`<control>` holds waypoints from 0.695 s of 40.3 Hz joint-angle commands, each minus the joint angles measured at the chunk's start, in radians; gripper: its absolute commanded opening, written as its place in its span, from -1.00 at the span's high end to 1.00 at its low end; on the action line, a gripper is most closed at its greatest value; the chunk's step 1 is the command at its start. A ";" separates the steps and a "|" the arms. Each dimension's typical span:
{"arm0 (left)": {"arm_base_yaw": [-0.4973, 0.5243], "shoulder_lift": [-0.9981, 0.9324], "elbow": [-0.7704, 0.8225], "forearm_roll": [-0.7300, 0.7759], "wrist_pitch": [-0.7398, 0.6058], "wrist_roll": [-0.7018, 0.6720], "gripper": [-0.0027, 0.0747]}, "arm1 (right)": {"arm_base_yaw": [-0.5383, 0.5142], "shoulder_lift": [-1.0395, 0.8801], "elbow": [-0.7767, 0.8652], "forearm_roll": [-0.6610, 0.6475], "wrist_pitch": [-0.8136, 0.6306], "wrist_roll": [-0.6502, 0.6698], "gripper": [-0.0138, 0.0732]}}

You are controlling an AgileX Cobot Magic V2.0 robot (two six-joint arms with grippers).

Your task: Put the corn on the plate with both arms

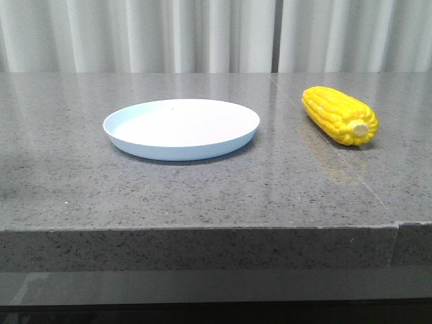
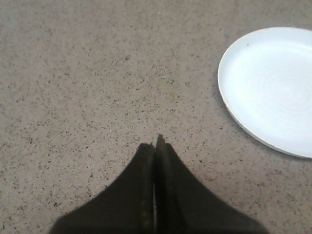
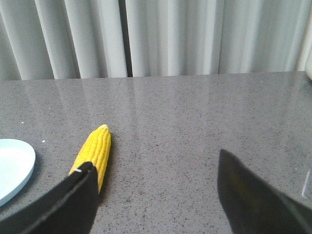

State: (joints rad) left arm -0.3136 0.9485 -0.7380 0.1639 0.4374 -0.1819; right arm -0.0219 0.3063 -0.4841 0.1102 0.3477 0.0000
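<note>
Grey stone table [image 1: 202, 189]: corn [image 1: 339, 115] right of plate [image 1: 181, 128], stub toward camera, tip toward curtain. Left gripper [image 2: 155, 146] pinched closed; right gripper [image 3: 156, 170] spread wide.

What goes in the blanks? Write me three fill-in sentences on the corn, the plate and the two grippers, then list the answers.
1. In the front view the corn lies on the table to the ____ of the plate.
2. The plate has ____ on it.
3. The left gripper has its fingers pressed ____, while the right gripper is spread open.

Missing words: right; nothing; together
</note>
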 commanded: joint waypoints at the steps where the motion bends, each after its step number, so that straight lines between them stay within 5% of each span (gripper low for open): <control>1: 0.003 -0.124 0.067 0.020 -0.161 -0.014 0.98 | -0.004 0.016 -0.035 0.001 -0.087 -0.008 -0.56; 17: 0.003 -0.543 0.230 0.050 -0.206 -0.014 0.98 | -0.004 0.016 -0.035 0.001 -0.087 -0.008 -0.56; 28: 0.003 -0.638 0.267 0.050 -0.182 -0.014 0.98 | -0.004 0.016 -0.035 0.002 -0.087 -0.008 -0.56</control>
State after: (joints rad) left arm -0.3136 0.3080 -0.4475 0.2071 0.3210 -0.1862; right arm -0.0219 0.3063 -0.4841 0.1102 0.3477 0.0000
